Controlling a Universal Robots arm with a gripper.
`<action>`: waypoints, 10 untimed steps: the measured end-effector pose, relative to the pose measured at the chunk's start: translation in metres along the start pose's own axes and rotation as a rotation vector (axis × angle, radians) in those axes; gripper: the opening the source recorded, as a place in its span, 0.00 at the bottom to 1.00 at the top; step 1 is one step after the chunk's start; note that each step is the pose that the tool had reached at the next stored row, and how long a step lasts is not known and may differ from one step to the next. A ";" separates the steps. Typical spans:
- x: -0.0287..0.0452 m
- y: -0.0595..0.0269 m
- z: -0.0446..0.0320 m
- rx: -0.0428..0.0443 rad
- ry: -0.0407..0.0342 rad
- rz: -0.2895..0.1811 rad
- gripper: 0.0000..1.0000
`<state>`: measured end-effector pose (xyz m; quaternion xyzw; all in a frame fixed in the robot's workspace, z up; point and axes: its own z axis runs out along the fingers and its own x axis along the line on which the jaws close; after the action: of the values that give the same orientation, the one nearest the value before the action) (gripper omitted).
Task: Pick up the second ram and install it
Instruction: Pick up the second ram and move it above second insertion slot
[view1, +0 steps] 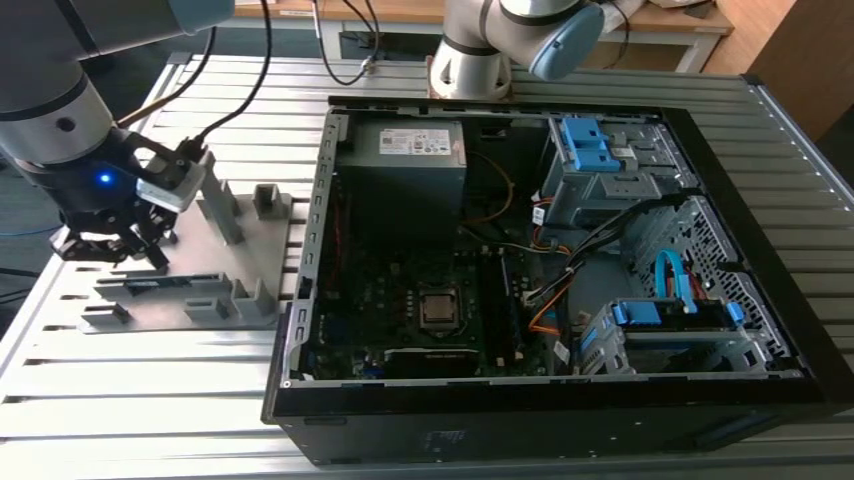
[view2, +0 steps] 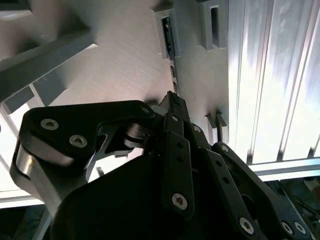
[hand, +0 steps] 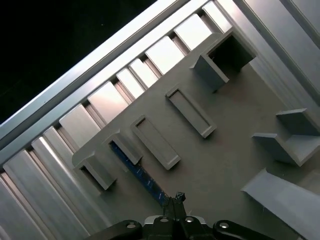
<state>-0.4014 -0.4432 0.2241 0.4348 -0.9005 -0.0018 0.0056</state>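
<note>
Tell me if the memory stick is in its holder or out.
In: the memory stick stands on edge between the holder's blocks in the first wrist view, with the gripper at one end.

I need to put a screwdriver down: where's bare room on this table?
Bare table slats below the fixture plate in the exterior view, left of the computer case. Crowded: the plate, where the hand sits by the second ram among blocks, and the case's inside.
</note>
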 end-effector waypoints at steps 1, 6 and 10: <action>0.0000 0.0000 0.0000 0.0001 0.0001 -0.010 0.10; 0.0000 0.0000 0.0000 0.0006 0.0005 -0.060 0.10; 0.0000 0.0000 0.0000 0.0010 0.0009 -0.111 0.10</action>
<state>-0.4014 -0.4432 0.2241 0.4841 -0.8750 -0.0014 0.0056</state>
